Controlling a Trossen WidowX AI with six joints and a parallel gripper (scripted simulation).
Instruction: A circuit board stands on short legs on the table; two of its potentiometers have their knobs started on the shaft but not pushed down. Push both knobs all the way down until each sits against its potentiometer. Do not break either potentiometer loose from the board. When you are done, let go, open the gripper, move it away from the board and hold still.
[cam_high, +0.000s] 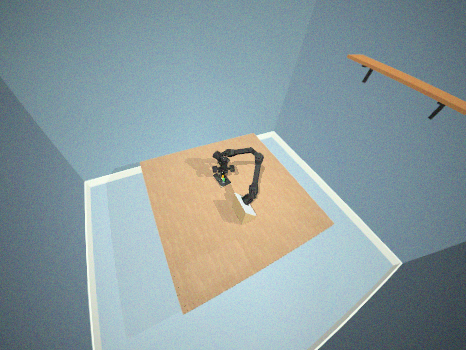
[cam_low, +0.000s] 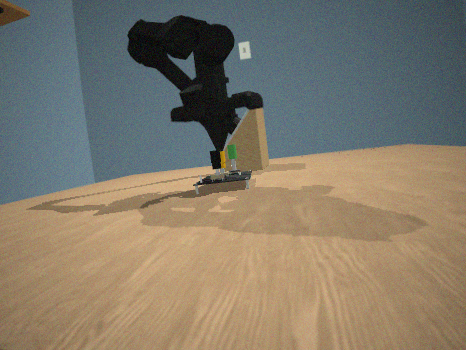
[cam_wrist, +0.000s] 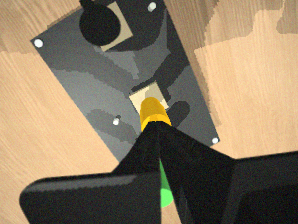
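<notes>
The dark circuit board (cam_low: 244, 176) (cam_wrist: 75, 75) stands on short legs. A yellow knob (cam_low: 223, 159) (cam_wrist: 152, 109) is above a beige potentiometer (cam_wrist: 137, 96) near the board's middle. A large black knob (cam_low: 215, 160) (cam_wrist: 100, 25) is above another beige body at one end. A green knob (cam_low: 232, 151) (cam_wrist: 165, 194) stands on a pale shaft, visible below it in the exterior view; the fingers partly hide it in the wrist view. My gripper (cam_low: 220, 149) (cam_wrist: 155, 127) is shut and empty, pointing down with its tips at the top of the yellow knob. Whether they touch it is unclear.
The arm's base sits on a pale wedge-shaped block (cam_high: 244, 212) (cam_low: 257, 140) behind the board in the exterior view. The wooden table (cam_high: 200, 250) (cam_low: 225, 280) carries shadows of the arm. A wooden shelf (cam_high: 410, 82) is on the wall, away from the arm.
</notes>
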